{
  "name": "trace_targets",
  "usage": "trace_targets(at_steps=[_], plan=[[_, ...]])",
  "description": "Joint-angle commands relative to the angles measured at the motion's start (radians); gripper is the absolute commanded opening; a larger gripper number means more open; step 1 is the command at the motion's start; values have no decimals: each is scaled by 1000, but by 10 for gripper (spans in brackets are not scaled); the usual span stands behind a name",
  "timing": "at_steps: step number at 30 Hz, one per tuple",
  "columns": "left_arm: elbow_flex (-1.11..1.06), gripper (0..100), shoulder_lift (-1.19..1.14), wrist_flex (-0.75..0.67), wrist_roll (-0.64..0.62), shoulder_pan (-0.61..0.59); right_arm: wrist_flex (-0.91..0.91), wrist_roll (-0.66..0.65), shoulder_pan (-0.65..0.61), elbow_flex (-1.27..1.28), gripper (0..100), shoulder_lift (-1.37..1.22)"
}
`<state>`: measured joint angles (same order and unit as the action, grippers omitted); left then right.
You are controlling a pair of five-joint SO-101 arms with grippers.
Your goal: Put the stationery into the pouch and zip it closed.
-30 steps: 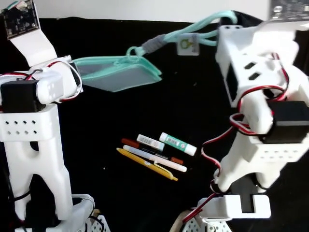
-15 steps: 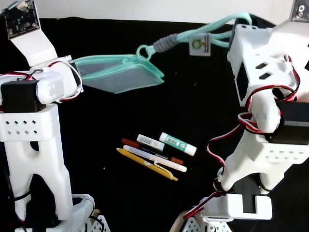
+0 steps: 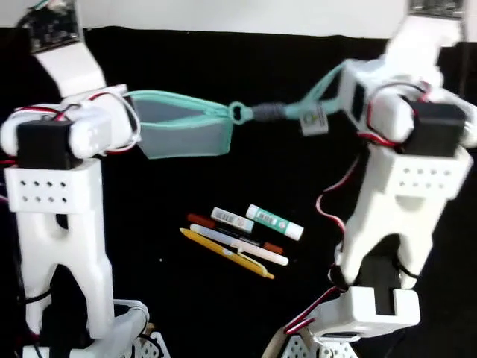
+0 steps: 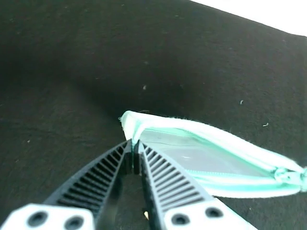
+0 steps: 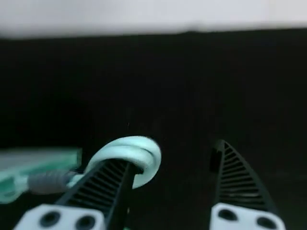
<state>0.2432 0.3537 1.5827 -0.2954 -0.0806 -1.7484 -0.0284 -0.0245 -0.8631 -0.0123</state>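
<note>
Left gripper [image 4: 132, 143] clamped on pouch [image 3: 182, 128] corner. Right gripper [image 5: 175, 155] jaws apart, strap [image 5: 132, 149] looped over one finger. Pens [image 3: 238, 240] at pouch's 5 o'clock.

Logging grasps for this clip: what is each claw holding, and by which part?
The left claw is shut on the pouch at its end corner. The right claw is open, with the pouch's strap loop hooked over one finger.

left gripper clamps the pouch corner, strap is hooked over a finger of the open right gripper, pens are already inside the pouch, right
Not the pens: the high view shows them lying on the table, outside the pouch. The left gripper does clamp the pouch corner, and the strap is hooked over a finger of the open right gripper.
</note>
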Motion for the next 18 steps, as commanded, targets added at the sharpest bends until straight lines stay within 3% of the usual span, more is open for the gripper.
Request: trace_targets(at_steps=[1,10,18], plan=[[7,6,-13,-29,9,16,-2,-57,-58,148,227,-4],[16,6,-196,-44,11,21,145,-55,-99,437,224,1],[15,6,-205,-44,11,21,151,-61,-134,487,224,-1]])
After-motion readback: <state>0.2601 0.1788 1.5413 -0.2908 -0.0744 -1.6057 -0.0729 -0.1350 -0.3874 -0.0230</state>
